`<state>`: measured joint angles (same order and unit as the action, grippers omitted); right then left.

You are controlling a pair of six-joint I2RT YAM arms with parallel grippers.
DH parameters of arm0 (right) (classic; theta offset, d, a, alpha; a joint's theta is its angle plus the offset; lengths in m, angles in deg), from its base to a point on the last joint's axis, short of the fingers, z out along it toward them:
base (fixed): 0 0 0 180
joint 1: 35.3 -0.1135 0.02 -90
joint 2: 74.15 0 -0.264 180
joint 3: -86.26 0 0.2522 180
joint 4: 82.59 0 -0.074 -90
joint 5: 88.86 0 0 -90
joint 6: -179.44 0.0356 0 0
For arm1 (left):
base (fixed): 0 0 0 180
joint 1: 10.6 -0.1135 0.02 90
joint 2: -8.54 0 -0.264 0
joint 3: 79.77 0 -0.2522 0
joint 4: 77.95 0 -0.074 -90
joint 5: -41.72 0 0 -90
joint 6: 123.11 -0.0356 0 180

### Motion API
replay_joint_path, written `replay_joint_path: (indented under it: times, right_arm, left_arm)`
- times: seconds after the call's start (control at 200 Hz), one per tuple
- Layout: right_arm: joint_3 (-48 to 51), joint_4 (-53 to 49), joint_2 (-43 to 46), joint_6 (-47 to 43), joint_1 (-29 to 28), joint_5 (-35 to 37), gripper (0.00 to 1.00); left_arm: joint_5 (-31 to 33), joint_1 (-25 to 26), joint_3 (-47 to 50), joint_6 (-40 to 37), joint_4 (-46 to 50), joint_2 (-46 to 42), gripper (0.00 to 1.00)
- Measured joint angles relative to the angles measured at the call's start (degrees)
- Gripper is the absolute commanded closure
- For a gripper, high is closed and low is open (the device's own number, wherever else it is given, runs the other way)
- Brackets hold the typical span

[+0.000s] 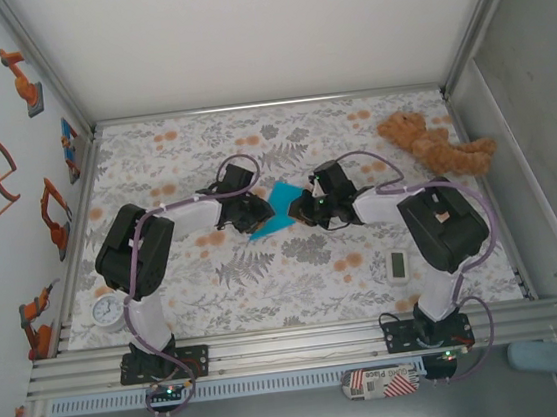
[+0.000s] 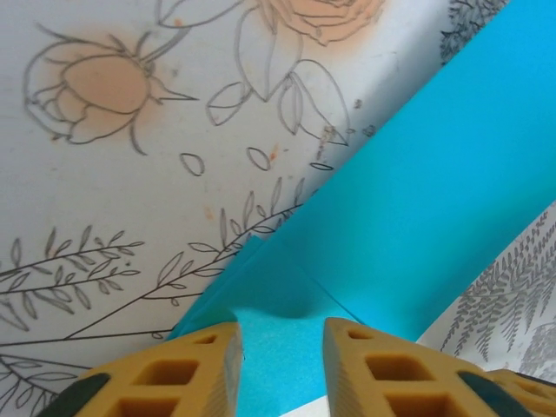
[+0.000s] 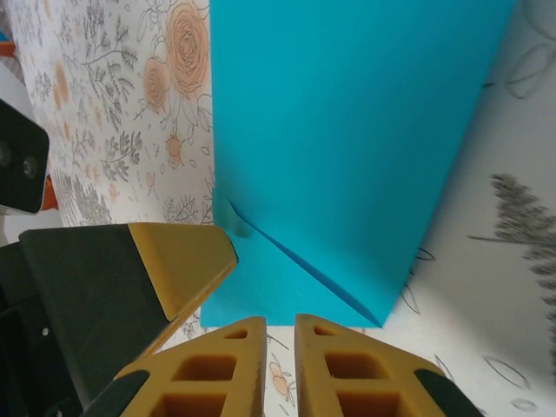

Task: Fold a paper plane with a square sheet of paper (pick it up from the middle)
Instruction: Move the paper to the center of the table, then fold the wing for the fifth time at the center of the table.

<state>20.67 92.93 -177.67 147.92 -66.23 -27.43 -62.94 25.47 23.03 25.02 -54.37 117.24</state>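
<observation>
The square sheet of paper (image 1: pixel 278 206), bright cyan-blue, lies mid-table between both grippers, with a folded flap and a diagonal crease on it (image 3: pixel 347 130). My left gripper (image 1: pixel 257 214) is at its left side. In the left wrist view its fingers stand apart (image 2: pixel 282 334) with the paper (image 2: pixel 434 174) lying flat beneath the gap. My right gripper (image 1: pixel 307 208) comes from the right. Its fingers are almost together (image 3: pixel 280 323), tips at the sheet's near edge, with tablecloth showing in the slit. One left finger (image 3: pixel 178 261) rests at the paper's corner.
A brown teddy bear (image 1: pixel 437 145) lies at the back right. A small white timer (image 1: pixel 398 265) sits near the right arm's base and a round dial (image 1: pixel 109 310) near the left one. Walls and metal rails (image 1: pixel 293 336) bound the floral tabletop.
</observation>
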Motion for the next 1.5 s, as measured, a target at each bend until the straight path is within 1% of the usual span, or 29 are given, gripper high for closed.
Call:
replay_joint_path:
  times: [0.095,0.185,0.361,0.671,0.871,1.047,1.172,1.307,1.422,1.497]
  right_arm:
    - [-2.6,-1.1,-1.9,-0.6,-0.6,-0.2,0.90]
    - [-4.2,-2.7,-2.9,-1.4,-1.0,-0.4,0.91]
    - [-7.2,-6.5,-5.6,-3.8,-1.2,-0.3,0.91]
    - [-9.5,-12.5,-7.6,-7.0,-1.2,0.4,0.91]
    - [-10.4,-13.5,-8.2,-7.7,-1.2,0.7,0.90]
    - [-10.5,-13.5,-8.2,-8.1,-1.2,0.4,0.89]
    - [-10.4,-13.3,-7.3,-8.1,-1.2,0.4,0.83]
    - [-7.6,-10.6,-1.4,-6.8,-0.7,1.9,0.71]
    - [-3.1,-6.5,3.0,-3.5,1.0,2.8,0.60]
    - [-0.9,-4.9,3.5,-1.9,2.0,3.1,0.59]
  left_arm:
    - [0.0,0.0,0.1,0.7,0.0,0.0,0.78]
    - [-0.2,0.0,0.2,1.1,0.0,0.1,0.80]
    - [-0.9,-0.2,0.2,0.7,0.2,0.0,0.80]
    - [-2.9,-1.5,-0.5,-4.5,3.2,-3.9,0.80]
    - [-2.7,-1.7,-2.3,-7.4,7.0,-3.1,0.81]
    - [-2.2,-1.7,-2.4,-7.7,8.6,-0.5,0.81]
    - [-1.3,-1.9,-2.4,-7.7,9.2,0.2,0.82]
    - [-1.3,-2.3,-2.3,-7.1,9.0,0.3,0.83]
    - [-2.1,-2.7,-1.6,-5.4,8.1,0.3,0.83]
    - [-2.8,-2.9,-1.2,-4.4,7.5,0.2,0.83]
